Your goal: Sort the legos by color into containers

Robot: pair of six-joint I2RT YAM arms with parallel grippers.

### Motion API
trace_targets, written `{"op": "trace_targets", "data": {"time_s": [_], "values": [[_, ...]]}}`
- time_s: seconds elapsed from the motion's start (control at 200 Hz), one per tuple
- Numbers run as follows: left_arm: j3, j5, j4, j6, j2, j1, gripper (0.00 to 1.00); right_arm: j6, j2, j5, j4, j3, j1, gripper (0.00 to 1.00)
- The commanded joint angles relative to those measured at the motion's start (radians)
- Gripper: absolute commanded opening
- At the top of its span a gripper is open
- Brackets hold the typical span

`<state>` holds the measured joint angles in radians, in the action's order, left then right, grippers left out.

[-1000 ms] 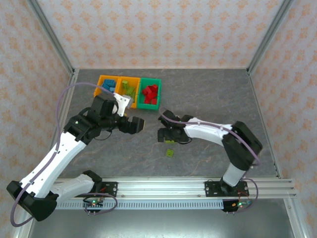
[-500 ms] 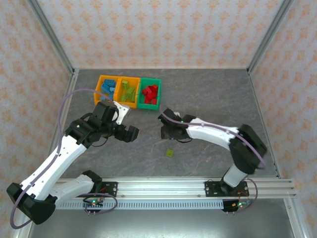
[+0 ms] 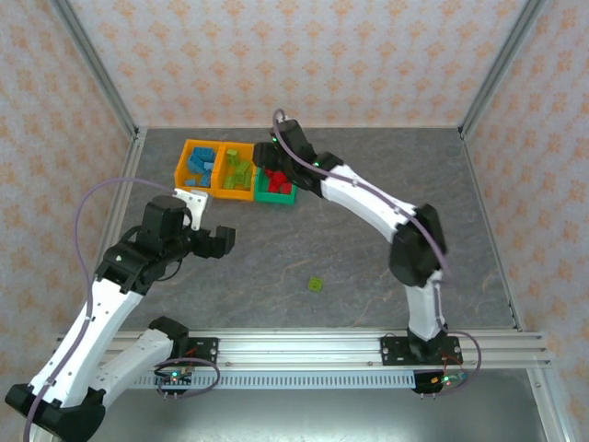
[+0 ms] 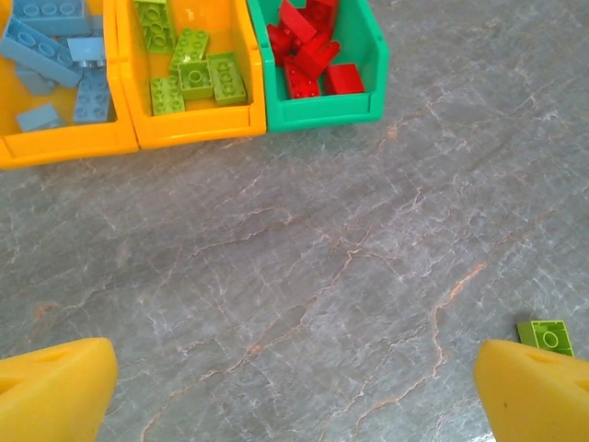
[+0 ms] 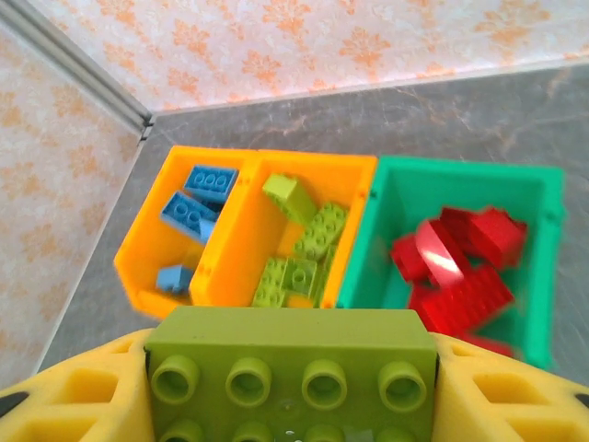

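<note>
One lime lego (image 5: 293, 345) sits clamped in the right gripper (image 5: 293, 396).

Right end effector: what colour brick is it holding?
Lime green; the brick shows best in the right wrist view.

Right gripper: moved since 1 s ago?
Yes. In the top view the right gripper, shut on a lime green lego, has swung from beside the loose green lego at mid-table, away and left, to above the containers.
</note>
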<state>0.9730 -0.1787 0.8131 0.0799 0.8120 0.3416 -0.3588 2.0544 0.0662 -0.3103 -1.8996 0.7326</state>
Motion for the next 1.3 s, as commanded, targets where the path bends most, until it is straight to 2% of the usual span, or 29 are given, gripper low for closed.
{"op": "trace_targets", "data": {"time_s": [0.0, 0.175, 0.255, 0.36, 0.49, 0.641, 0.806, 0.961, 1.061, 1.191, 1.296], "values": [[-0.011, -0.016, -0.034, 0.008, 0.003, -0.017, 1.00, 0.055, 0.182, 0.064, -0.061, -0.218, -0.013, 0.51], [-0.020, -0.057, -0.055, 0.013, 0.004, -0.039, 1.00, 0.094, 0.498, 0.132, -0.131, -0.654, -0.018, 0.55], [-0.017, -0.075, -0.048, 0.014, 0.017, -0.039, 1.00, 0.112, 0.599, 0.158, -0.143, -0.806, -0.018, 0.63], [-0.017, -0.074, -0.048, 0.010, 0.021, -0.039, 1.00, 0.130, 0.632, 0.170, -0.143, -0.858, -0.018, 0.79], [-0.023, -0.078, -0.051, 0.012, 0.019, -0.039, 1.00, 0.148, 0.530, 0.168, -0.217, -0.802, -0.016, 0.83], [-0.019, -0.093, -0.049, 0.004, 0.025, -0.041, 1.00, 0.201, 0.293, 0.076, -0.296, -0.536, -0.006, 0.83], [-0.026, -0.148, -0.060, -0.007, 0.018, -0.041, 1.00, 0.151, -0.122, -0.012, -0.166, 0.051, 0.009, 0.85], [-0.028, -0.260, -0.079, -0.027, 0.034, -0.040, 1.00, -0.014, -0.495, -0.161, -0.195, 0.488, 0.060, 0.85], [-0.023, -0.303, -0.079, -0.046, 0.053, -0.041, 1.00, -0.193, -0.686, -0.256, -0.278, 0.703, 0.112, 0.85], [-0.031, -0.396, -0.086, -0.064, 0.074, -0.039, 1.00, -0.467, -0.849, -0.202, -0.309, 0.938, 0.167, 0.85], [-0.028, -0.431, -0.080, -0.082, 0.105, -0.032, 1.00, -0.609, -0.856, -0.119, -0.321, 1.038, 0.204, 0.85]]}}
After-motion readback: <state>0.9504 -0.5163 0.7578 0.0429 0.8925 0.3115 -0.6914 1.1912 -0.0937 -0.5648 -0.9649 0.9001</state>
